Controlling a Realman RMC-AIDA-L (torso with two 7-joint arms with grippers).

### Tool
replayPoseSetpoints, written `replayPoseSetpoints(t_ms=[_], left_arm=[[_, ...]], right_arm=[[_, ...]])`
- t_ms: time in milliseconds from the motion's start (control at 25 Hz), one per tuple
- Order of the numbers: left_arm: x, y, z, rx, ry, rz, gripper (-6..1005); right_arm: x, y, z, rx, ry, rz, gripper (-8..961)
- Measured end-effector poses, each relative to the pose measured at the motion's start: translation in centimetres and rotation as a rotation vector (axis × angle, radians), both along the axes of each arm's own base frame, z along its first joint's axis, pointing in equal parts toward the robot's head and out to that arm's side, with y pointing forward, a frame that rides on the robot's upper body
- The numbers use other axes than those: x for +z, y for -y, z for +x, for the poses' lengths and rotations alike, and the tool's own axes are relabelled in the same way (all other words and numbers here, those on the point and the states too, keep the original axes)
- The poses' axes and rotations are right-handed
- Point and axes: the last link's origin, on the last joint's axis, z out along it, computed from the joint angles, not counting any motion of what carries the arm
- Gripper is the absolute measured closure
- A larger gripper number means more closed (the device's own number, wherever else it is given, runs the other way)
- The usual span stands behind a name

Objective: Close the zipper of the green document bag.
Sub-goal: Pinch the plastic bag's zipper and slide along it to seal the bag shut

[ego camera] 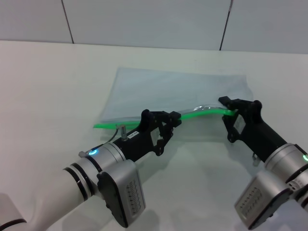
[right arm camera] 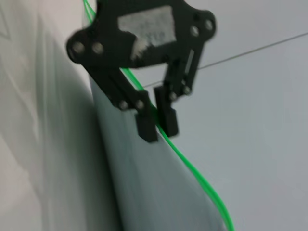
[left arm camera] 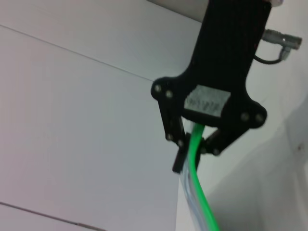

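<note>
The green document bag [ego camera: 178,89] is held with its zipper edge up off the white table, a pale translucent pouch. Its bright green zipper [ego camera: 204,111] runs along the near long edge. My left gripper [ego camera: 172,120] is shut on that strip about midway along it; the left wrist view shows its fingertips [left arm camera: 190,154] pinching the green zipper [left arm camera: 202,197]. At the strip's right end my right gripper [ego camera: 231,113] is shut on it too, seen closed [right arm camera: 156,120] over the zipper [right arm camera: 202,187] beside the bag [right arm camera: 139,192]. Between the two grippers the strip arches slightly. I cannot make out the slider.
The white table [ego camera: 48,86] stretches out to the left of the bag and in front of it. A tiled wall [ego camera: 144,21] rises behind the table's far edge.
</note>
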Motion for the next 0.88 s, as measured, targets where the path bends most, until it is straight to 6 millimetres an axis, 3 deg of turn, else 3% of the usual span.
replayPoseSetpoints(t_ms=[880], left_arm=[[1.5, -0.4, -2.4, 0.120, 0.016, 0.088, 916]], right_arm=[[3.8, -0.1, 4.3, -0.116, -0.094, 0.086, 812]])
